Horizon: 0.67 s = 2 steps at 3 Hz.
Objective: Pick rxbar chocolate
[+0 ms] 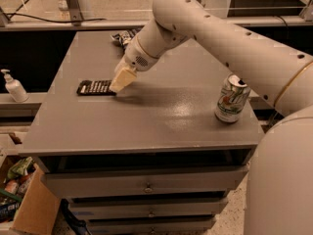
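Note:
The rxbar chocolate (92, 87) is a flat black bar with rows of white lettering. It lies on the left part of the grey table (161, 121). My gripper (121, 80) comes in from the upper right on the white arm. Its tip is at the bar's right end and covers that end. I cannot tell whether it touches the bar.
A green-and-white can (231, 98) stands upright near the table's right edge. A crinkled dark snack bag (122, 36) lies at the table's far edge behind the arm. A soap bottle (13, 85) stands on a ledge to the left. A cardboard box (29, 209) sits on the floor at the lower left.

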Available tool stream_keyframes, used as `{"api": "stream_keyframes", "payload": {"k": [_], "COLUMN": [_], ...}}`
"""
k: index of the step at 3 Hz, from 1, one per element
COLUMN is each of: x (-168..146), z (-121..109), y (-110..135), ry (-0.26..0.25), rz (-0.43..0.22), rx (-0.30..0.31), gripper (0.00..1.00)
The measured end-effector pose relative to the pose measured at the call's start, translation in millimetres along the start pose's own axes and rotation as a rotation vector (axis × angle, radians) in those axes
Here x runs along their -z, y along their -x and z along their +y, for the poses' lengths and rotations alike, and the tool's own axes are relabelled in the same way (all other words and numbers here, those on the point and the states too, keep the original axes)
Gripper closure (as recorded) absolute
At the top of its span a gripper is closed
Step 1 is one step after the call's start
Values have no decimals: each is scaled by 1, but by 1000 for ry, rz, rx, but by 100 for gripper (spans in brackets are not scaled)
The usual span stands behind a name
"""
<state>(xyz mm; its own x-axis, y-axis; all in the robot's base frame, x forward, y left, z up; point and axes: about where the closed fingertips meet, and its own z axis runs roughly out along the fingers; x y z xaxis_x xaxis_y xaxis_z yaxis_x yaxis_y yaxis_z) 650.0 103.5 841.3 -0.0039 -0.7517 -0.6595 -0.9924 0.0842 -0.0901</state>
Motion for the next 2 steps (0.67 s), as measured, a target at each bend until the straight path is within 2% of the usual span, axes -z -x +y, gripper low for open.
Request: {"api": "stream_keyframes", "payload": {"k": [1,2], "x": [-1,-11], "z": [-2,0], "y": [3,2], "ry": [-2,9], "rz": [0,9], "rx": [0,-5], "gripper": [0,0]}}
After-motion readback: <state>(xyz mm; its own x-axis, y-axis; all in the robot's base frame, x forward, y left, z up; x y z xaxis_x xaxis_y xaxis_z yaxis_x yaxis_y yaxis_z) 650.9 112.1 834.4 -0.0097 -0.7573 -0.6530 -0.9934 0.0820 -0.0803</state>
